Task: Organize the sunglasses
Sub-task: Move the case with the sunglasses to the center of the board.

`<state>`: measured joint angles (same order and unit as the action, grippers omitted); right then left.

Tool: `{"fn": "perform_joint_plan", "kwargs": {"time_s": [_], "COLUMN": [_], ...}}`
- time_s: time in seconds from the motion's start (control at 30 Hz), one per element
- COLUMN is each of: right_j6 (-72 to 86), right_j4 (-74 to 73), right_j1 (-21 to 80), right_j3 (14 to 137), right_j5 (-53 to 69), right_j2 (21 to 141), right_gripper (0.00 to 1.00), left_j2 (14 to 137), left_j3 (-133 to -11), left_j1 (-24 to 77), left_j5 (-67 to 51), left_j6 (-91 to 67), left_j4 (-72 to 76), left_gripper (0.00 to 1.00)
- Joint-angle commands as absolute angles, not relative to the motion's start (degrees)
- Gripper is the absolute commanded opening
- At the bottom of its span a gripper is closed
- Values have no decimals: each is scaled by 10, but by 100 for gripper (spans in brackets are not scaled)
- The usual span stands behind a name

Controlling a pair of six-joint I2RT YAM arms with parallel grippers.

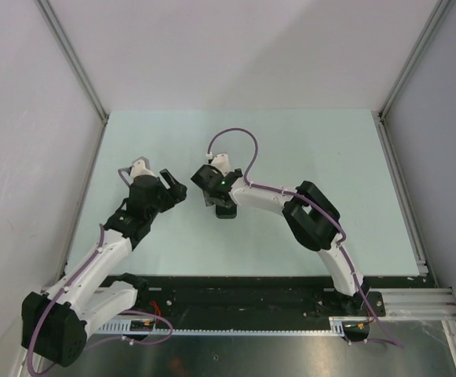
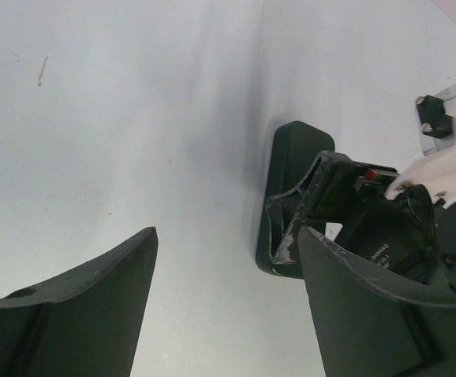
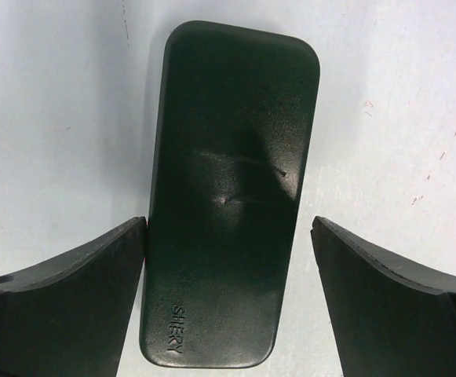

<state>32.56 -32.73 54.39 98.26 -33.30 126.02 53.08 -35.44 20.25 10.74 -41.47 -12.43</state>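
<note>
No sunglasses show in any view. A closed black oblong case (image 3: 228, 196) lies flat on the pale table, with "SHERY" embossed near its close end. My right gripper (image 3: 228, 236) is open and straddles the case: the left finger (image 3: 94, 298) touches its edge and the right finger (image 3: 392, 298) stands apart. In the top view the case (image 1: 226, 212) sits mid-table under the right gripper (image 1: 218, 196). My left gripper (image 1: 176, 187) is open and empty, just left of the case. In the left wrist view the left gripper (image 2: 228, 259) hovers over bare table with the case (image 2: 286, 181) to its right.
Grey enclosure walls and aluminium corner posts (image 1: 78, 71) surround the pale green table (image 1: 306, 149). A black strip and a metal rail (image 1: 400, 302) run along the near edge by the arm bases. A purple cable (image 1: 239, 137) loops above the right wrist.
</note>
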Motion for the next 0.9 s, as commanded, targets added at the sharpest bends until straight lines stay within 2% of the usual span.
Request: {"fn": "perform_joint_plan", "kwargs": {"time_s": [0.0, 0.2, 0.27, 0.3, 0.33, 0.47, 0.6, 0.87], "right_j6": [344, 360, 369, 380, 384, 374, 348, 196], "right_j4": [-330, -332, -344, -350, -346, -320, -302, -263], "right_j1": [535, 519, 513, 506, 502, 480, 443, 352], "right_j3": [978, 977, 976, 971, 962, 908, 846, 728], "right_j5": [-327, -287, -285, -286, -287, -285, -283, -294], "right_j2": [1269, 1284, 1284, 1281, 1269, 1230, 1182, 1100], "right_gripper": [90, 88, 79, 72, 60, 45, 41, 39], "left_j2": [538, 543, 545, 547, 548, 551, 551, 562], "left_j3": [-368, -369, -369, -369, -369, -371, -371, -375], "left_j1": [194, 192, 192, 191, 191, 191, 190, 190], "left_j5": [128, 128, 127, 127, 126, 122, 120, 105], "left_j6": [-410, -410, -410, -410, -410, -410, -410, -411], "left_j4": [-135, -136, -136, -137, -136, -136, -136, -136], "left_gripper": [78, 79, 79, 79, 79, 79, 79, 79]}}
